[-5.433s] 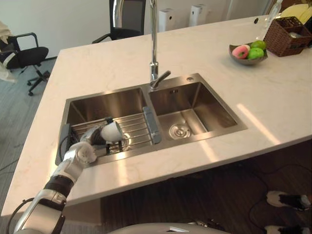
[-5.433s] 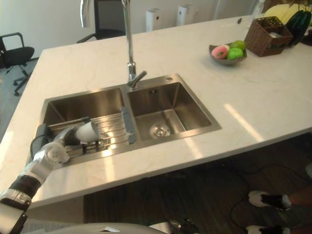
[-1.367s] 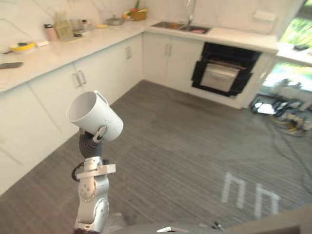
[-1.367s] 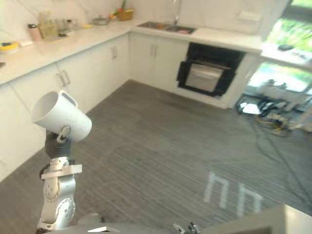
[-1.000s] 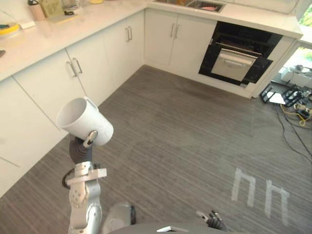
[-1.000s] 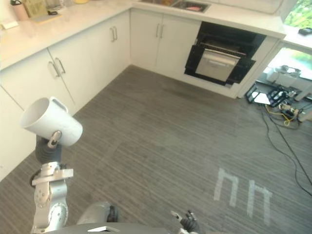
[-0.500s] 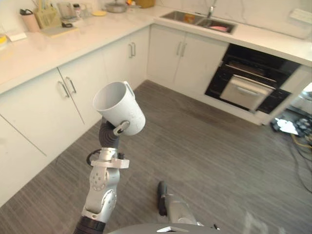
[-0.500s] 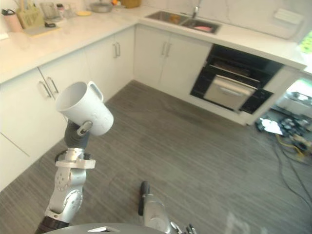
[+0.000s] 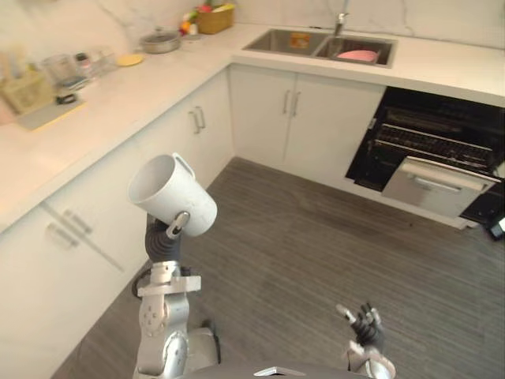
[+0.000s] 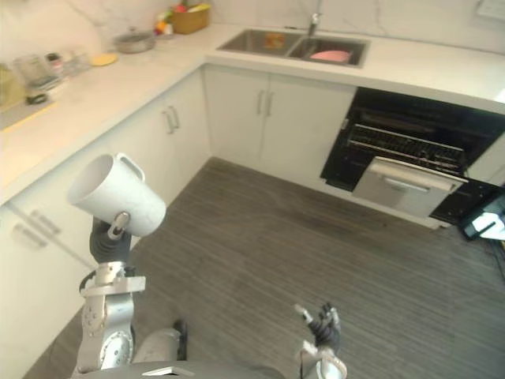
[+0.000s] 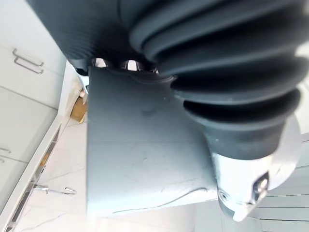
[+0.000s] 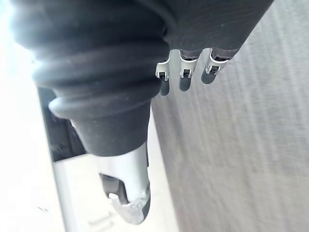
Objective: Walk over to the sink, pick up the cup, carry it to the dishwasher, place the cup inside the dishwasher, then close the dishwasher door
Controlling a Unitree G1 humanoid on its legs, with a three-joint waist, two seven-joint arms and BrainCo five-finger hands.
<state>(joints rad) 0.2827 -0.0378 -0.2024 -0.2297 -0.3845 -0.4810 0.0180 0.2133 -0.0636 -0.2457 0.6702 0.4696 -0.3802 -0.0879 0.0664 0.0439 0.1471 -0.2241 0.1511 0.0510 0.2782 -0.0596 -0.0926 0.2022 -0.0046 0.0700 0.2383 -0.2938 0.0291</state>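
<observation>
While the cup is carried: the white cup [image 9: 172, 195] sits left of centre in the frame, raised on the left hand [image 9: 181, 223], tilted with its mouth toward the upper left and its handle on the upper side.
Left hand: closed on the cup's lower wall. In the wrist view that wall lies right against the palm.
Right hand: low at the lower right of the frame [image 9: 364, 322], fingers [image 12: 179, 72] loose and nearly straight, holding nothing.
Dishwasher: at the right of the frame [image 9: 430, 146], a dark cavity with racks showing and its silver door [image 9: 438, 185] tipped outward; well apart from the cup.
Risk, grip: the hold seems to be on the base end alone (the handle looks unhooked), so a jolt in walking could roll the cup out of the fingers.
Risk, approach: carried high beside the cabinets [image 9: 185, 130], the cup could knock a cabinet front on a turn. The jutting door could be struck before the cup reaches a rack.
Floor: grey striped planks [image 9: 316, 260].
Room: a pale L-shaped bench [image 9: 118, 87] runs from the left edge along the top, with a double sink [image 9: 323, 46] at top centre, and a pot [image 9: 160, 39] and a basket [image 9: 215, 17] at the upper left.
</observation>
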